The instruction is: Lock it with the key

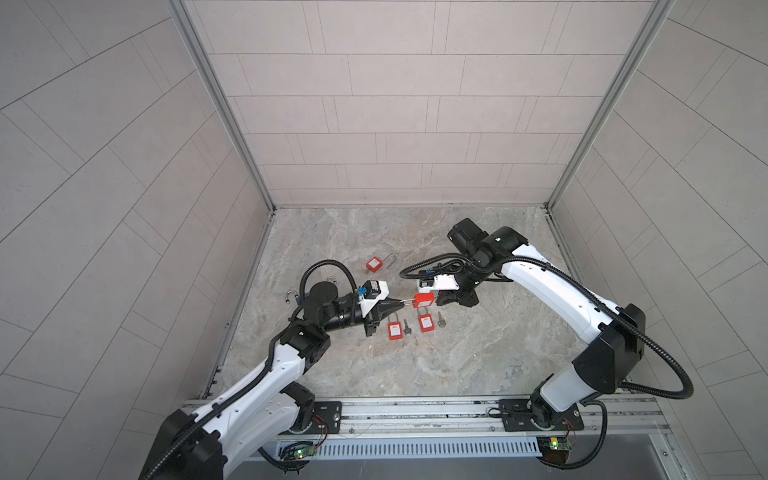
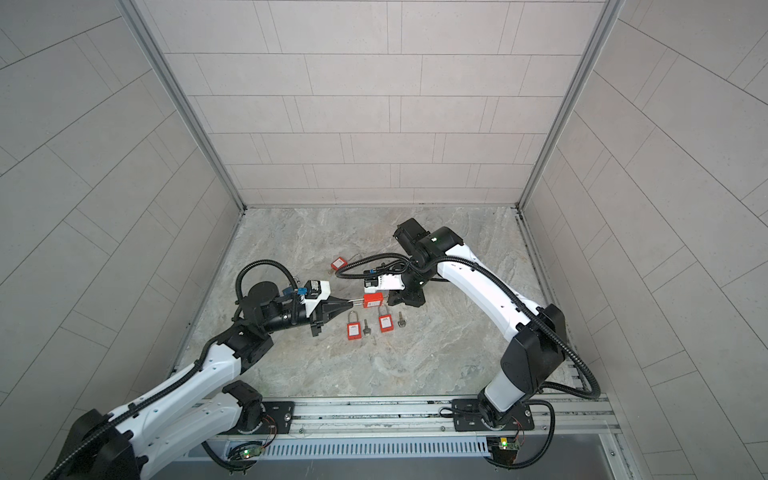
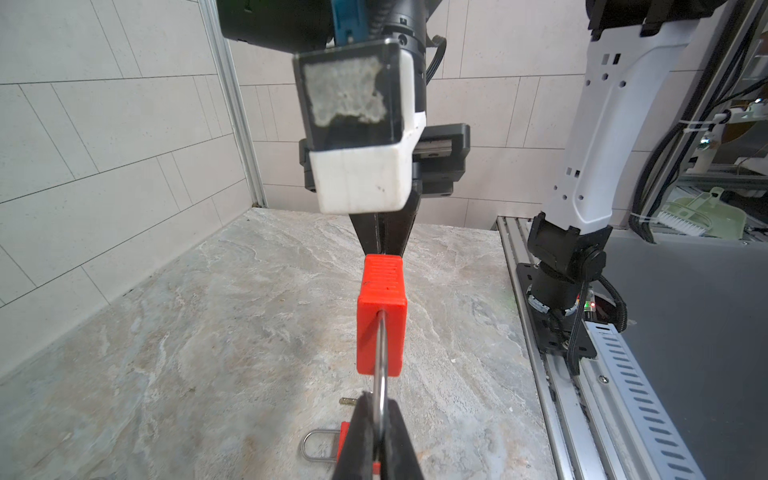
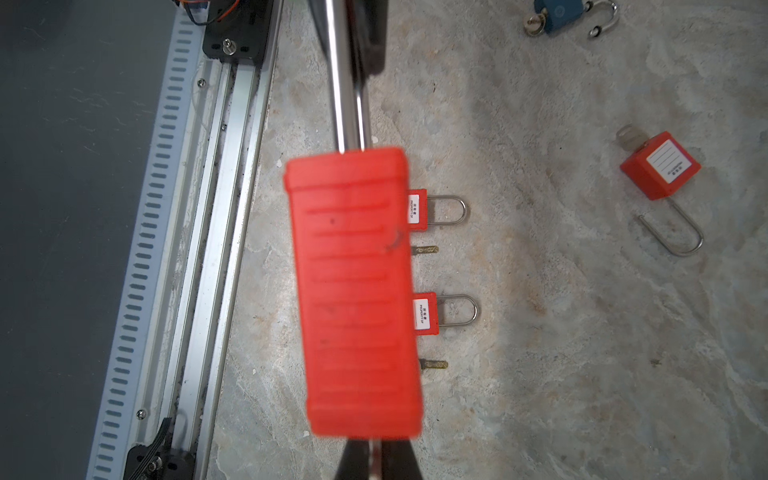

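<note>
Padlock (image 4: 357, 291): midair.
Left end effector (image 3: 379, 411): pinching its shackle (image 3: 380, 365).
Right end effector (image 3: 384, 245): closed at the lock's base, key unseen.
Risk: my twist could slip the shackle.

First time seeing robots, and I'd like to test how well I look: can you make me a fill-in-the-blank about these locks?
The left gripper holds a raised padlock, coloured ____, by its shackle, clear of the table.
Exactly ____ closed padlocks lie on that table.
Beside each of them lies a loose ____.
The only non-red padlock is ____.
Missing words: red; two; key; blue.
</note>
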{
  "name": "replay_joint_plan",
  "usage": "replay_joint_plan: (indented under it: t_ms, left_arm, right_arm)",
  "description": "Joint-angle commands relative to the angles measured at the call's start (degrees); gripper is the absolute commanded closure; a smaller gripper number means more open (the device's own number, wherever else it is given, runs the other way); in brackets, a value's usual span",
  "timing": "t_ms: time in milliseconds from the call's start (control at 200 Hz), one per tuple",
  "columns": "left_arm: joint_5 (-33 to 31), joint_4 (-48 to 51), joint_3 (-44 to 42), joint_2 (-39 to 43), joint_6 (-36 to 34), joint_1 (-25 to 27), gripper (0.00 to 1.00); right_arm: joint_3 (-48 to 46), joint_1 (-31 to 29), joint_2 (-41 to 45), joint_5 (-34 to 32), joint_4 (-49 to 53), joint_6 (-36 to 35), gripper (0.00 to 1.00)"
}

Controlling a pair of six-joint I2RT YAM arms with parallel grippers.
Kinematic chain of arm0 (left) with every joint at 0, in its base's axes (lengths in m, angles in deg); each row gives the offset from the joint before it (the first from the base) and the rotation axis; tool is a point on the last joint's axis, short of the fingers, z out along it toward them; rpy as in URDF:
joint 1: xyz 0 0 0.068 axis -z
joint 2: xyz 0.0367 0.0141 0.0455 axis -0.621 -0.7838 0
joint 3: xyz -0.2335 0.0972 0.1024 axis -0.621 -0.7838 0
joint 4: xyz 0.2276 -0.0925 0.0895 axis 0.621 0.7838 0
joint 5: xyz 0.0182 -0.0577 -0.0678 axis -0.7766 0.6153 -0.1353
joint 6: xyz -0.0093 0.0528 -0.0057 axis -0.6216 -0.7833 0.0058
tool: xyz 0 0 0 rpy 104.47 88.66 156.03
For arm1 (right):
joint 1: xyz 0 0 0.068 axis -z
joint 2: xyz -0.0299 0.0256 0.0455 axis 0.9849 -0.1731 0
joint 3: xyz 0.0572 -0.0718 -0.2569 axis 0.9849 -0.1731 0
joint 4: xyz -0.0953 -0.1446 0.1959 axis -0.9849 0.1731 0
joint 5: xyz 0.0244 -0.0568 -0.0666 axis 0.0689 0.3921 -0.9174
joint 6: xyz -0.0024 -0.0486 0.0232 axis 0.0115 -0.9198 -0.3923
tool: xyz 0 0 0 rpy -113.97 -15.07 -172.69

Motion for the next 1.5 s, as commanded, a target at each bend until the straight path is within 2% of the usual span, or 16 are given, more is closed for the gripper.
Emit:
replay_joint_plan:
  t_ms: [0, 230, 310, 761, 966, 1146, 1366, 1496]
  left_arm:
    - [-1.4, 2.4, -1.0, 3.4, -3.1, -0.3, 1.0]
    - [-2.7, 7.3, -1.1, 5.6, -5.0, -0.4, 1.0]
    - [-2.9, 8.8, -0.9, 7.5, -5.7, -0.5, 1.0]
    - [-1.7, 11.6, 3.1, 6.3, -9.0, -1.0, 1.0]
    - [2.7, 11.7, 6.1, 0.1, -9.2, -1.0, 1.0]
    - [4.3, 11.3, 8.1, -4.3, -8.4, -1.0, 1.0]
    - [4.6, 2.5, 8.6, -8.2, -1.7, -1.0, 1.0]
    - [5.6, 0.9, 9.4, -10.5, -1.1, -1.0, 1.0]
  right_arm:
    - [-1.4, 2.5, -0.1, -3.2, 3.5, -0.7, 1.0]
    - [-3.3, 3.4, -0.5, -4.0, 2.9, -0.7, 1.0]
    - [-3.6, 3.9, -0.7, -2.4, 2.7, 0.1, 1.0]
    - [-7.6, 6.1, -0.2, -1.2, 1.3, -0.8, 1.0]
    - [-8.1, 6.5, -0.1, -2.4, -0.2, -1.6, 1.0]
    - [-9.4, 6.5, 2.4, -4.4, -5.3, -0.1, 1.0]
    - [-13.7, 6.5, 7.5, -6.2, -12.1, 0.3, 1.0]
    - [-14.9, 6.6, 8.1, -7.4, -13.6, 0.5, 1.0]
